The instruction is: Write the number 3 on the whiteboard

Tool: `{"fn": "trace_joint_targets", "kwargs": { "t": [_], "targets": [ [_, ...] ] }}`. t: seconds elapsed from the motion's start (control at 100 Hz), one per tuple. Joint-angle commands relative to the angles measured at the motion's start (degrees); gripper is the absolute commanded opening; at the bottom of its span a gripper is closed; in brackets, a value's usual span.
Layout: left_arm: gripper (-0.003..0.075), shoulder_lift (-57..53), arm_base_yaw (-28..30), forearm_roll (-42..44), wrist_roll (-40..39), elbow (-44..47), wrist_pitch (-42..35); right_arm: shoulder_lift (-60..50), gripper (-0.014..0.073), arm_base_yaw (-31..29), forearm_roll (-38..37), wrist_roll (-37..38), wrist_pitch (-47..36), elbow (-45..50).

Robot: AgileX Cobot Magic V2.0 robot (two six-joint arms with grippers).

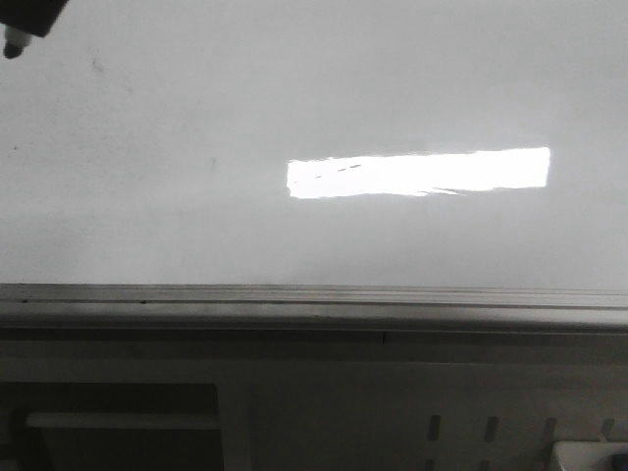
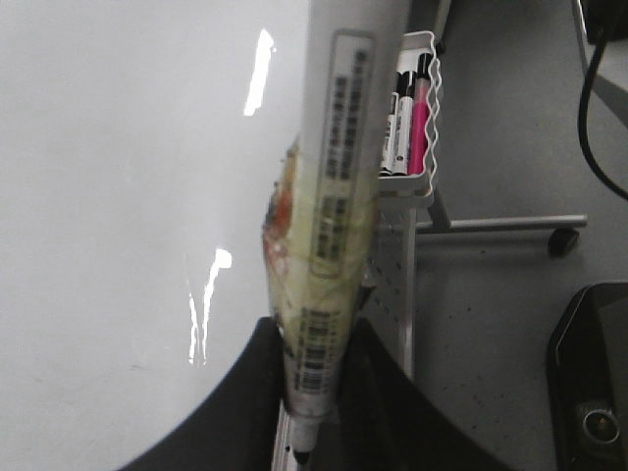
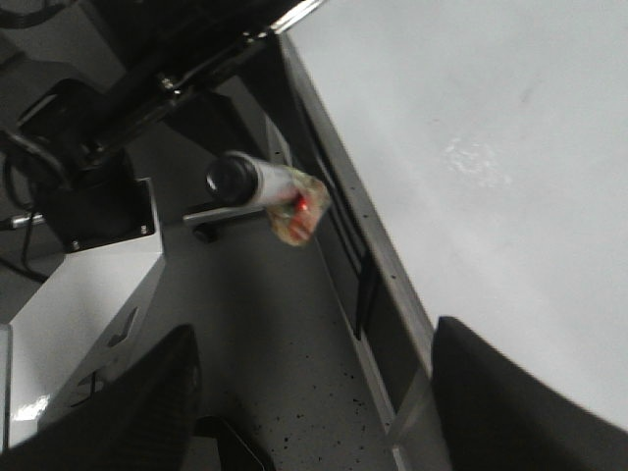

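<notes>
Our left gripper point(image 2: 312, 392) has its jaws pinching a white barcode-labelled marker pen point(image 2: 329, 245) just beside the large glossy white whiteboard point(image 1: 196, 118); no number 3 shows yet. The right gripper point(image 3: 314, 402) has its jaws spread, empty. We judge the taped barrel may slip or tilt under pressure, breaking the stroke.

Illegible print on marker point(image 2: 329, 245).

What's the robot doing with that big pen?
The left tool is gripping a marker pen beside the whiteboard. In the front view the pen's tip pokes in at the top left corner. The board looks bare, with no 3 drawn yet. The right tool is open and empty.
</notes>
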Motion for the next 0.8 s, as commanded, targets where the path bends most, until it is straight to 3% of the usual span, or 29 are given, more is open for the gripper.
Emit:
{"fn": "trace_joint_targets", "kwargs": {
  "t": [0.0, 0.2, 0.79],
  "targets": [
    [-0.002, -0.8, -1.79, 1.44, 0.38, -2.08, -2.59, 2.37, 0.045, 4.7, -1.03, -1.24, -6.25, -2.03],
    [-0.002, -0.8, -2.03, 1.83, 0.38, -2.08, -2.59, 7.19, 0.045, 11.11, -2.99, -1.24, -15.28, -2.03],
    [-0.002, -0.8, -2.03, 1.52, 0.38, -2.08, -2.59, 14.14, 0.0449, 11.59, 0.34, -1.24, -21.98, -2.08]
  ]
}}
